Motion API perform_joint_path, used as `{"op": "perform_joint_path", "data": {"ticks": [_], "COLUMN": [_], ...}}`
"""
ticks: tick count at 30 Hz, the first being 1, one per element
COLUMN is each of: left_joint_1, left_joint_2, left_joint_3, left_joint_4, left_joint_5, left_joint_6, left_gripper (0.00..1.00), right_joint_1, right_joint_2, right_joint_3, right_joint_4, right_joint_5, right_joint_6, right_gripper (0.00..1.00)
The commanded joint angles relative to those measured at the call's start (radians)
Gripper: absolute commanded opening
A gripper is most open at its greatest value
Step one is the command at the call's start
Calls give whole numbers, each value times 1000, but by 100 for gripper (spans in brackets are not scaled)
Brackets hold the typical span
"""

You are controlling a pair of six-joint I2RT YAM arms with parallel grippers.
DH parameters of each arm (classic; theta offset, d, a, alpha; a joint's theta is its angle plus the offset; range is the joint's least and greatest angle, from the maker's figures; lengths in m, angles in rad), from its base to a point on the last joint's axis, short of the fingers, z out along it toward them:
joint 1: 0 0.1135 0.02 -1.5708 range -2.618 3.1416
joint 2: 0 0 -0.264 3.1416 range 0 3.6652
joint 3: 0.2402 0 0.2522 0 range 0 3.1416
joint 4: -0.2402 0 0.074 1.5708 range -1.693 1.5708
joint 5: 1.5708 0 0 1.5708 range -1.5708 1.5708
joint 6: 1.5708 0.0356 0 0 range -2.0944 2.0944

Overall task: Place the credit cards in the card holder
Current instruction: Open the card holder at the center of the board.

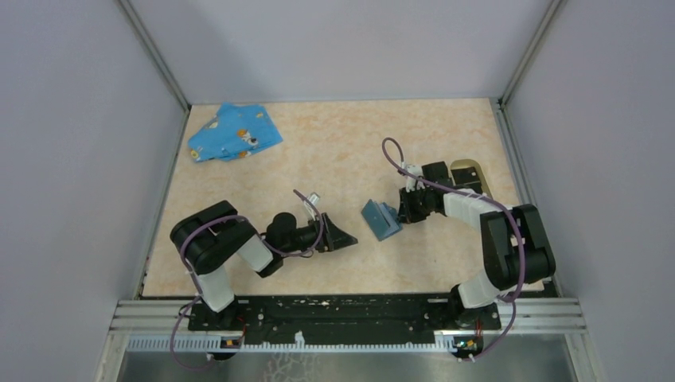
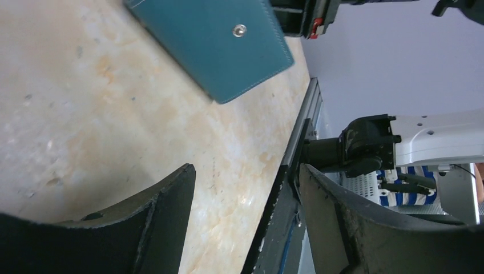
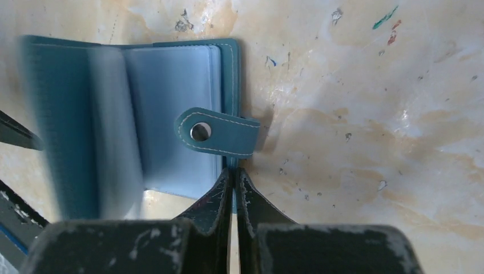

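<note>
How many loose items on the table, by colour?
Blue: 2 (patterned cloth, flat case)
Tan: 1 (tray)
Total: 3

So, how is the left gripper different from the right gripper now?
The left gripper is open and holds nothing; the right gripper is shut on the edge of the blue case. The left one is apart from the case; the right one touches it. Both have black fingers.
</note>
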Motion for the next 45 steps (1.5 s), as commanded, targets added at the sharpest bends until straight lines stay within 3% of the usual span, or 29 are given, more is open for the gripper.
{"op": "perform_joint_path", "data": {"ticks": [1,13,19,23,28,36,45], "left_joint_1": [-10,-19,-19,-19,-19,-19,-20], "left_joint_2": [-1,-162,-150,-105,-59,-55,-74], "left_joint_3": [36,83,142,163,186,223,303], "left_joint_4": [75,-81,-153,-187,-234,-191,-200], "left_joint_5": [-17,-66,-52,-75,-87,-40,-13], "left_joint_6": [-20,48,60,54,62,67,78], "left_gripper": [72,74,73,64,64,66,67], "right_joint_1": [-1,0,1,0,0,0,0], "right_joint_2": [-28,-298,-246,-187,-90,-198,-231], "right_joint_3": [35,-46,-28,-13,4,-25,-34], "right_joint_4": [-1,134,97,63,47,109,127], "right_joint_5": [-10,-174,-95,30,137,-40,-87], "right_joint_6": [27,94,75,52,9,33,33], "right_gripper": [0,0,0,0,0,0,0]}}
